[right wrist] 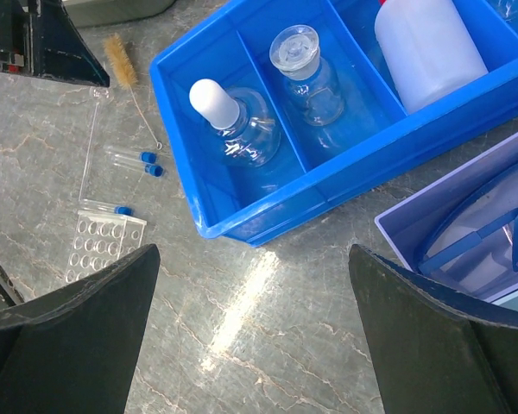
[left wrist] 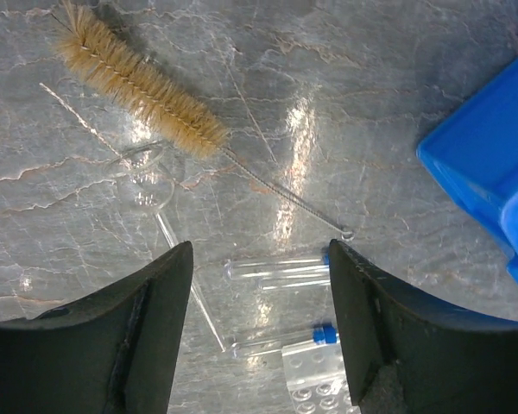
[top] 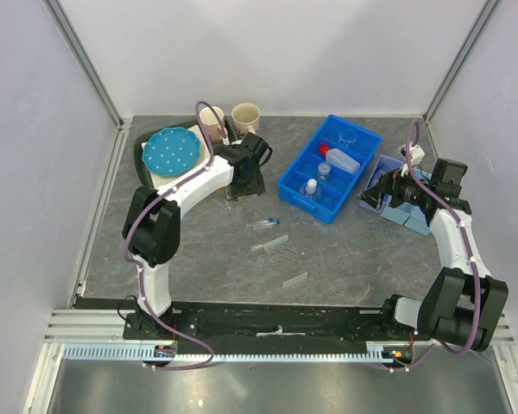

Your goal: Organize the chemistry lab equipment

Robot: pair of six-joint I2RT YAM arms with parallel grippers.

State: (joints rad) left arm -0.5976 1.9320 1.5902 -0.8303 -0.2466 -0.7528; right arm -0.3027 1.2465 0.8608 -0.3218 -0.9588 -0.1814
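Note:
My left gripper (top: pixel 244 183) is open and empty above the tan bristle brush (left wrist: pixel 142 82), also seen in the right wrist view (right wrist: pixel 119 56). Between its fingers lie blue-capped clear tubes (left wrist: pixel 278 272), a clear glass funnel (left wrist: pixel 151 168) and the clear tube rack (left wrist: pixel 319 379). The tubes (top: pixel 265 223) and rack (top: pixel 283 257) lie mid-table. The squeeze bottle (top: pixel 339 159) and small beaker (top: pixel 348 135) sit in the blue bin (top: pixel 295 186). My right gripper (top: pixel 382 191) is open and empty over bare table (right wrist: pixel 252 259). The blue-framed safety glasses (right wrist: pixel 488 228) lie in a pale blue box (right wrist: pixel 397 226).
A pink mug (top: pixel 211 121), a beige mug (top: pixel 246 115) and a blue dotted plate (top: pixel 172 151) stand at the back left. The blue bin (right wrist: pixel 242 220) also holds a dropper bottle (right wrist: pixel 233 121) and a stoppered glass bottle (right wrist: pixel 306 73). Walls enclose the table on three sides.

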